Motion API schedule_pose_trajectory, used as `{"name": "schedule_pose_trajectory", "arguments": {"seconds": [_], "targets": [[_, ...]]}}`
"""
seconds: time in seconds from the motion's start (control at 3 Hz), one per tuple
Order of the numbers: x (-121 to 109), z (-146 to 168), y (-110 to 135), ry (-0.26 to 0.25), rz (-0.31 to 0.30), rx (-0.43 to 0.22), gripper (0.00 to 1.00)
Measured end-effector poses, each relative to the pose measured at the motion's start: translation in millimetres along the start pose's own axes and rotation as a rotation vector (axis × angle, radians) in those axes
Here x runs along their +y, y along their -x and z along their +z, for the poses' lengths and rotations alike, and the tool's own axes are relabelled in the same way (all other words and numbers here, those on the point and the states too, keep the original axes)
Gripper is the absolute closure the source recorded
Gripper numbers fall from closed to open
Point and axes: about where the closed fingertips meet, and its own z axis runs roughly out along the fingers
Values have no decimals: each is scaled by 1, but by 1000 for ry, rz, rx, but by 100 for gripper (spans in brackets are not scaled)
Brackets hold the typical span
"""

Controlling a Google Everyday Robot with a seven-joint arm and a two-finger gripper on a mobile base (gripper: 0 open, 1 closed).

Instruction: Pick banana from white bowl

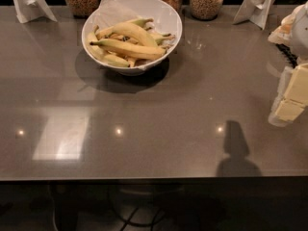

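Observation:
The white bowl [166, 16] stands at the back centre-left of the grey table, lined with crumpled white paper. Several yellow bananas lie in it. The banana [129, 48], the longest and most slender, lies across the front of the pile with its dark stem tip pointing left. A plumper, more curved banana [129, 31] lies just behind it. The gripper [291, 98] is at the right edge of the view, pale yellow and white, above the table and far to the right of the bowl.
Several glass jars [206, 1] of grains stand along the back edge behind the bowl. White folded card stands [31, 3] sit at the back left and back right [256, 4]. The table's front edge [144, 177] runs across the lower view.

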Motion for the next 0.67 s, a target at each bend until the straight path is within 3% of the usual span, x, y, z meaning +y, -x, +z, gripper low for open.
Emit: {"name": "schedule_pose_trajectory", "arguments": {"seconds": [0.33, 0.67], "targets": [[0, 0, 0, 0, 0, 0, 0], [-10, 0, 19, -40, -32, -82, 0]]}}
